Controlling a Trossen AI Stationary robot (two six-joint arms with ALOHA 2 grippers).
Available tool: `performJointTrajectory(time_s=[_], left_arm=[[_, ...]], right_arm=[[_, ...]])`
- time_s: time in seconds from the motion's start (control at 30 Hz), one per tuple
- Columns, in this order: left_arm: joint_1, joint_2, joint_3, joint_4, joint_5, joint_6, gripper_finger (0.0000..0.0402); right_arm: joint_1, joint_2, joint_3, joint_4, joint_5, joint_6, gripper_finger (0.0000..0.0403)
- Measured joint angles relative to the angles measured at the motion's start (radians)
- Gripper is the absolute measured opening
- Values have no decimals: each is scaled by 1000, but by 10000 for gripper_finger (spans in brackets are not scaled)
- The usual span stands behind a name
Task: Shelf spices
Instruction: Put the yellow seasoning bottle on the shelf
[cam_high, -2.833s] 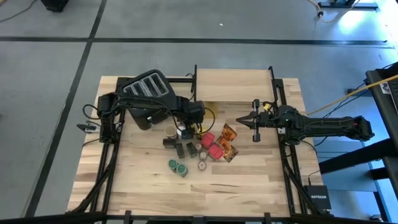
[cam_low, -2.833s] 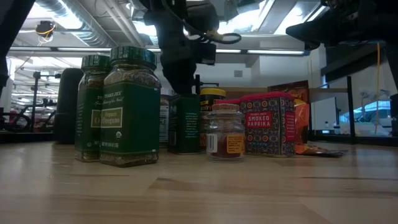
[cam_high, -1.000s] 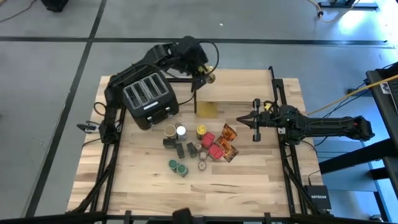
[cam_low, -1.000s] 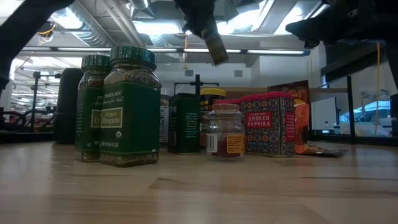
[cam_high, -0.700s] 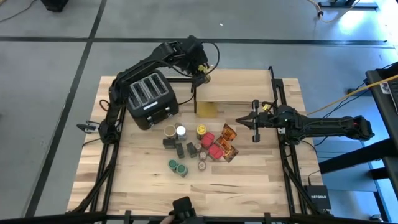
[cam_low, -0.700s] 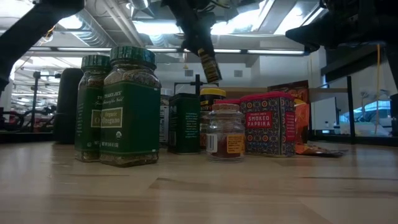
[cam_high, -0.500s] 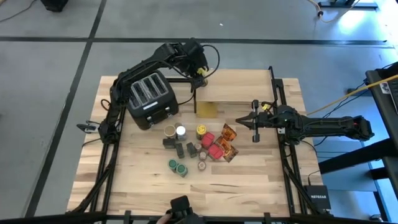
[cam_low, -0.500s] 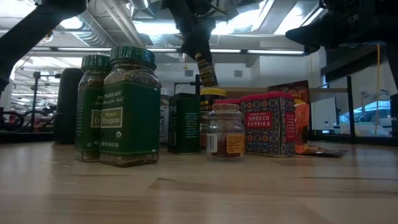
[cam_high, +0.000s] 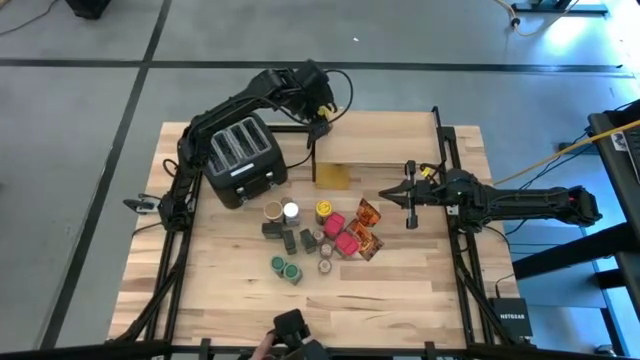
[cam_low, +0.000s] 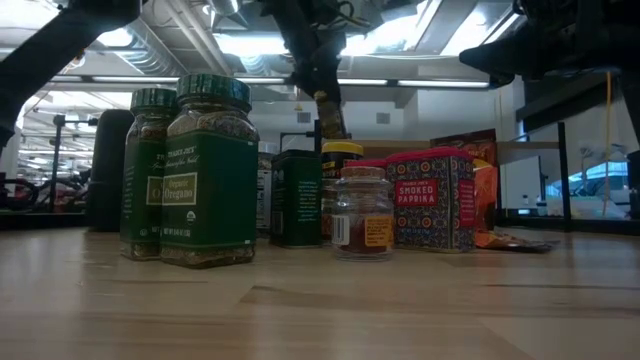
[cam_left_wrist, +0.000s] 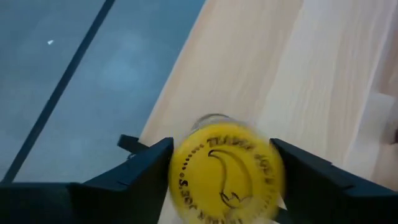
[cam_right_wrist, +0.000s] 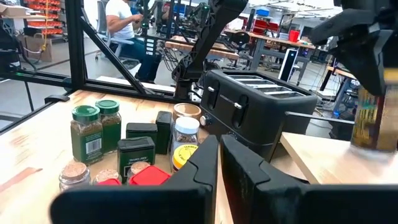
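My left gripper (cam_high: 321, 108) reaches past the black toaster (cam_high: 240, 158) to the far-left corner of the shelf (cam_high: 385, 135). It holds a glass jar with a yellow lid (cam_left_wrist: 227, 171). Seen from the low view, the jar (cam_low: 331, 115) leans under the gripper, and its base is down at the plank. The other spices (cam_high: 315, 235) stand clustered on the table in front of the shelf: green jars (cam_low: 205, 170), a red paprika tin (cam_low: 430, 200) and foil packets (cam_high: 367, 228). My right gripper (cam_high: 385, 192) hovers shut to the right of the cluster. My left gripper pinches the jar between its two fingers at the top, with one finger on each side of the yellow lid's rim (cam_left_wrist: 179, 177). The fingers come slanting down from above and from the table's left. The jar is tilted; whether its base (cam_right_wrist: 373, 148) rests on the plank I cannot tell.
The toaster stands left of the shelf, under my left arm. Black frame rails (cam_high: 455, 240) run along both table sides. At the near edge a person's hand holds a dark object (cam_high: 290, 328). Bare tabletop lies near the front (cam_high: 400, 300).
My left gripper has come up with the yellow-lidded jar, from the spice cluster to the shelf's far-left corner. The jar has risen to the plank's level, still tilted. A person's hand has come in at the near edge.
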Motion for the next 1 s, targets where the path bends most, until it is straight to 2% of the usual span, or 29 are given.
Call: performJointTrajectory(time_s=[0.17, 0.3, 0.5, 0.87, 1.0], left_arm=[[1, 0, 0, -2, -12, -8, 288], [0, 0, 0, 16, -18, 11, 295], [-23, -33, 1, 10, -173, 17, 296], [-105, -210, 0, -92, -187, -42, 289], [-137, -299, -100, -74, -170, -47, 290]], right_arm=[[0, 0, 0, 0, 0, 0, 26], [0, 0, 0, 0, 0, 0, 26], [0, 0, 0, 0, 0, -1, 26], [0, 9, 13, 116, 88, -7, 26], [0, 98, 101, 58, 134, -14, 26]])
